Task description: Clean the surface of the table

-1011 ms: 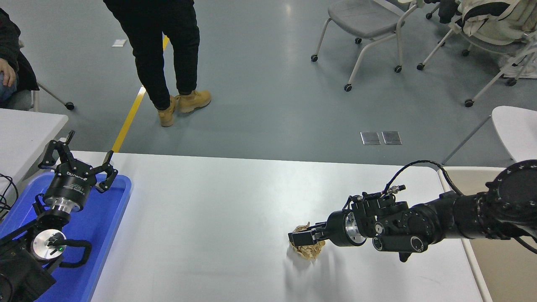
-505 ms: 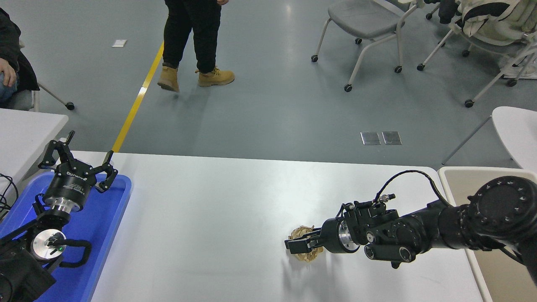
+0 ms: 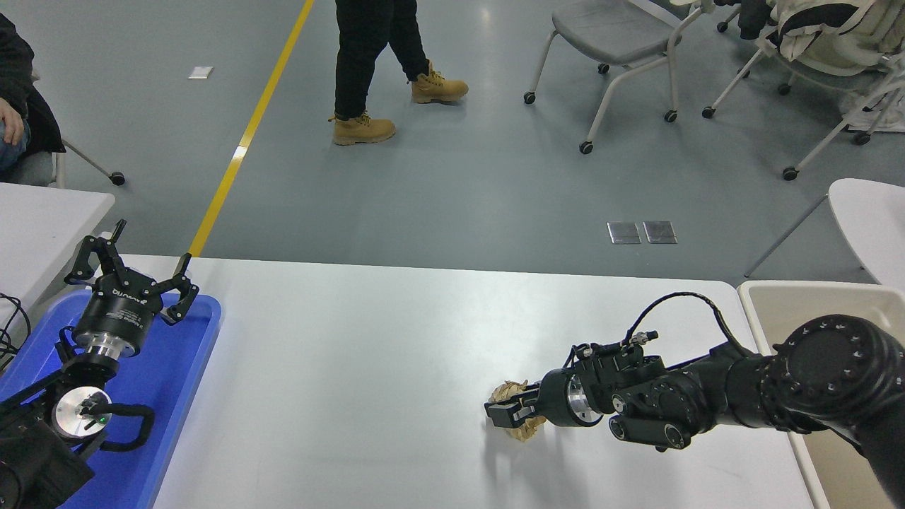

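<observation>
Gripping crumpled brown paper wad (image 3: 520,424), right pincer (image 3: 503,416) over glossy white table surface (image 3: 353,367)

Blue tray (image 3: 185,367) at left; beige bin (image 3: 792,307) at right.

Wide bare stretch across table surface (image 3: 368,353), open for passage. Obstacles: blue tray (image 3: 177,382) with left gripper (image 3: 131,272) over it at left edge; crumpled brown paper (image 3: 520,413) in right gripper (image 3: 505,415); beige bin (image 3: 792,304) beside right edge.
</observation>
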Tool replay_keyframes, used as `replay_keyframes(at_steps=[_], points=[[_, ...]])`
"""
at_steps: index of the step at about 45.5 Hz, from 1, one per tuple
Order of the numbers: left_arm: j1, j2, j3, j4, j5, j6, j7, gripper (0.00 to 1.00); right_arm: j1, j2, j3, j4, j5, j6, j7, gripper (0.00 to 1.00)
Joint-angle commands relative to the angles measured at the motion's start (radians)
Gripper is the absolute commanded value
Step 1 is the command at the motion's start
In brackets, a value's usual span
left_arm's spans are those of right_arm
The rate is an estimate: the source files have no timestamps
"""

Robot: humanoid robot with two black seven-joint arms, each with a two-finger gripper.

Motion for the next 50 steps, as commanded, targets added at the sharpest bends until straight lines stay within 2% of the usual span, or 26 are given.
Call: replay_keyframes(at_steps=[1, 21, 50], points=[[0.000, 0.000, 0.000, 0.000, 0.000, 0.000, 0.000, 1.00, 0.021, 0.001, 0.010, 0.003, 0.004, 0.068, -0.025, 0.00], [0.000, 0.000, 0.000, 0.000, 0.000, 0.000, 0.000, 1.00, 0.125, -0.088, 0.044, 0.100, 0.049, 0.082, -0.028, 0.00], [0.000, 0.000, 0.000, 0.000, 0.000, 0.000, 0.000, 1.00, 0.365, -0.613, 0.172, 0.341, 0.047, 0.245, -0.027, 0.00]])
